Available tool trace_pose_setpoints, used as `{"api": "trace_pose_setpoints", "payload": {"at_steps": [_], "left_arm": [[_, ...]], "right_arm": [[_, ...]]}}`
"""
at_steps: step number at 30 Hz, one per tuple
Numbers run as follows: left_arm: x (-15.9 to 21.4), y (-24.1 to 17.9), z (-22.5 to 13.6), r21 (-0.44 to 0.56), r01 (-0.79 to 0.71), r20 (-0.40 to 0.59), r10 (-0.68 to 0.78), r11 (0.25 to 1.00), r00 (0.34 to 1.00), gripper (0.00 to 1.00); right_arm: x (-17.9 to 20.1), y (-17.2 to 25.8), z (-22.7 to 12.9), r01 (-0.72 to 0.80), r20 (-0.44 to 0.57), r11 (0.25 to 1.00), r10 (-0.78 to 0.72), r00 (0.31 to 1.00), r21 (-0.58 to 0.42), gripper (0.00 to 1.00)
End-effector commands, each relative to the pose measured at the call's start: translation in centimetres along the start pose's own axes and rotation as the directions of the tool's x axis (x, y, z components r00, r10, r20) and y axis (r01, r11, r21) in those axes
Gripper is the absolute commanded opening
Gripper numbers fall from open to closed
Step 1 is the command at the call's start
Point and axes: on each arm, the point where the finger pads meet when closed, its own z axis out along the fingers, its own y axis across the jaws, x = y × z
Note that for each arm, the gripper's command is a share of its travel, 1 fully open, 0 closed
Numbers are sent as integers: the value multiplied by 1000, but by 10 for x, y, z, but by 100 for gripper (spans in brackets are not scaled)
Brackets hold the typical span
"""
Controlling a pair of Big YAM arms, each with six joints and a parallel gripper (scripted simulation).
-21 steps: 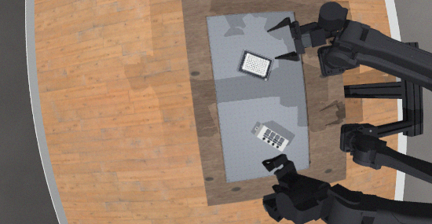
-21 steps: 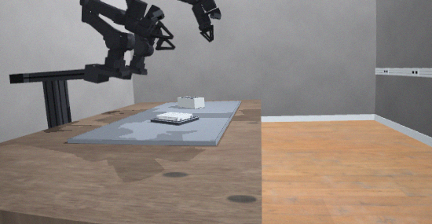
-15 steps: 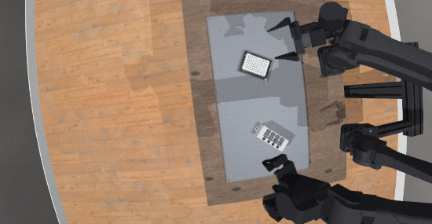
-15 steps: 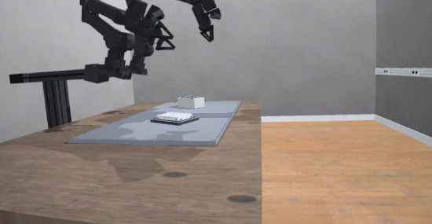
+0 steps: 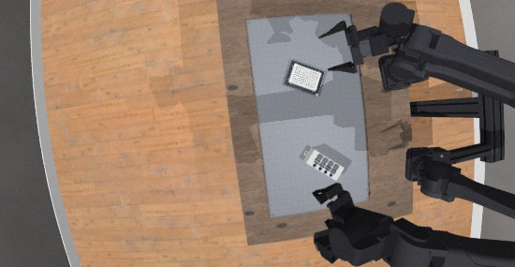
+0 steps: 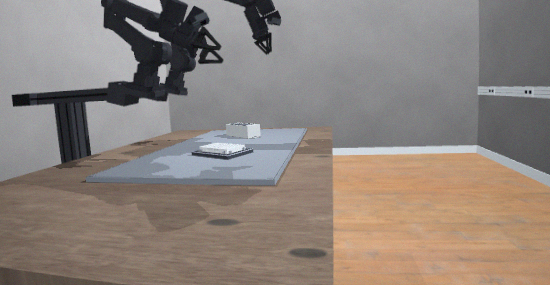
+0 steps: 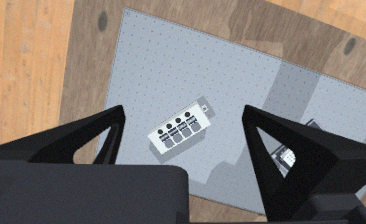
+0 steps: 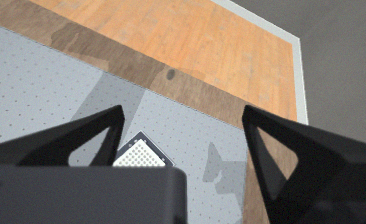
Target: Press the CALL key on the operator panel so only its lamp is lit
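From my end, the table (image 5: 236,173) (image 6: 175,255) (image 7: 84,60) (image 8: 69,37) looks like brown wood, grained and matt, with dark knots. The mat (image 5: 286,187) (image 6: 150,167) (image 7: 154,60) (image 8: 24,75) on it reads as matt blue-grey, finely dotted; I can't tell its material. My operator panel (image 5: 311,158) (image 6: 244,130) (image 7: 201,121) looks like smooth, pale plastic. I see black jaws (image 5: 334,51) with a smooth, dull finish, and orange wood planks on the floor (image 5: 117,117) (image 6: 430,215) (image 7: 19,75) (image 8: 184,30).
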Motion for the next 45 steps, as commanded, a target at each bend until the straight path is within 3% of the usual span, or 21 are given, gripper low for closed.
{"api": "trace_pose_setpoints", "payload": {"at_steps": [1,4,11,13,22,28,32,34,45], "left_arm": [[9,-4,2,12,57,33,-57,998,998,100],[28,-4,19,8,134,59,-134,991,989,100],[111,-1,93,-53,292,128,-283,955,950,100],[111,-1,93,-53,292,128,-283,955,950,100],[180,9,143,-98,390,211,-364,916,907,100],[202,13,158,-116,412,236,-378,904,895,100],[194,5,161,-100,427,256,-392,899,884,100],[211,15,163,-125,416,246,-378,901,893,100],[210,12,168,-121,425,263,-384,897,885,100]], "right_arm": [[-22,-1,0,-20,29,1000,21,999,-16,100],[-31,10,3,-60,28,997,61,998,-55,100],[-46,67,8,-151,-32,970,147,989,-193,100],[-46,67,8,-151,-32,970,147,989,-193,100],[-59,137,-10,-185,-119,924,154,981,-333,100],[-63,172,-31,-170,-145,900,120,982,-401,100],[-68,183,-42,-167,-148,890,114,982,-424,100],[-67,192,-50,-153,-148,884,97,984,-442,100],[-70,224,-95,-75,-87,845,34,996,-530,100]]}}
